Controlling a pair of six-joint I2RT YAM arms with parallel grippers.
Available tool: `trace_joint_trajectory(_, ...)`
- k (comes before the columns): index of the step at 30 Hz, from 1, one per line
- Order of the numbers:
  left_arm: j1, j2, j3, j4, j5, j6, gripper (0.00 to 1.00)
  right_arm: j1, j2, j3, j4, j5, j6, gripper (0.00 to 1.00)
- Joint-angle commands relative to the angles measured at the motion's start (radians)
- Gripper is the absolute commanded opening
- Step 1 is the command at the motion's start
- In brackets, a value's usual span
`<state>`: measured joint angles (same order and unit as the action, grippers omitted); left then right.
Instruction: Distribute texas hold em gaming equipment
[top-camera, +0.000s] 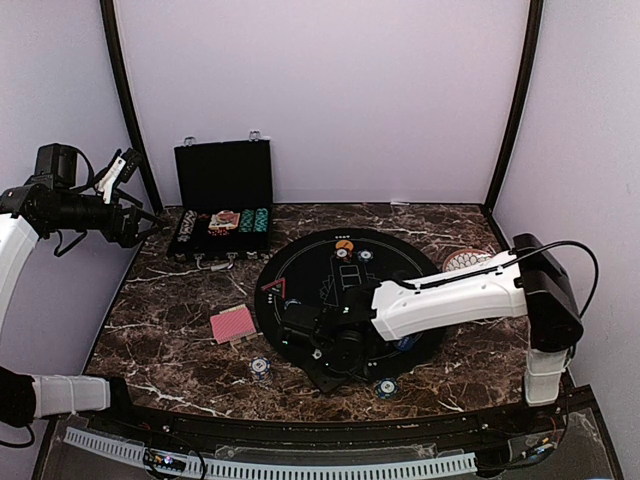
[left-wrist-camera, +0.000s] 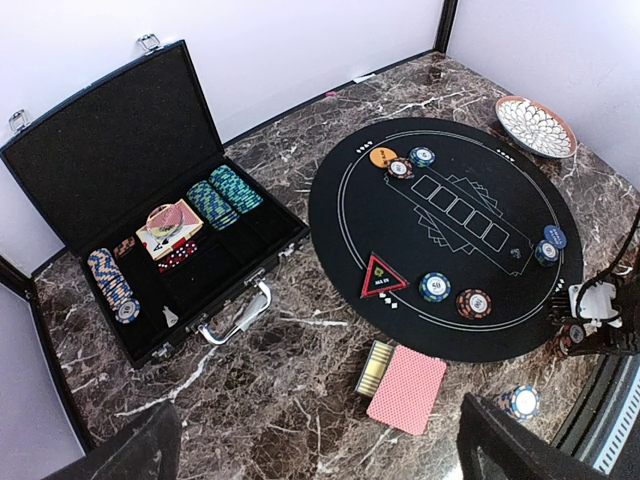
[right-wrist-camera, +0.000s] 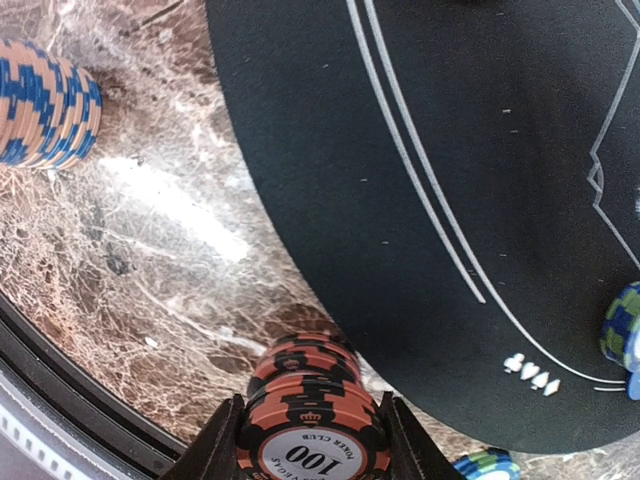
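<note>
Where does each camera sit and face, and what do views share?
Top external: above and behind, looking down on the table; left arm, right arm show.
Left wrist: raised at left, looking down across case, cards, mat; own fingers at bottom.
Right wrist: low at the mat's near rim, facing down; own fingers flank an orange chip stack.
Shared: all three show the mat.

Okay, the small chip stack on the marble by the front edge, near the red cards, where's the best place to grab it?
Pinch the chip stack across its round rim, low enough to catch every chip, coming straight down. It stands upright on bare marble, apart from the red cards and the mat, so opposite sides look reachable.
</note>
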<state>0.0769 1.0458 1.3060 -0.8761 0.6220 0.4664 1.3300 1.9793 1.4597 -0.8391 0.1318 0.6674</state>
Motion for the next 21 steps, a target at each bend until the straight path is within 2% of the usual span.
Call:
trace_joint_trajectory(1,0.005,-0.015,0.009,-0.023,0.022,0.014,0.99,-0.033,-0.068,0.018,-0.035,0.047,0.005,0.28)
trace_joint_trajectory(14,0.005,-0.018,0.015,-0.024,0.016,0.018,0.99,-0.207,-0.059,-0.042,0.023,0.073,-0.08,0.26)
trace_joint_trajectory(21,0.005,-0.016,0.019,-0.027,0.015,0.02,0.99,-0.239,-0.032,-0.066,0.059,0.046,-0.098,0.26)
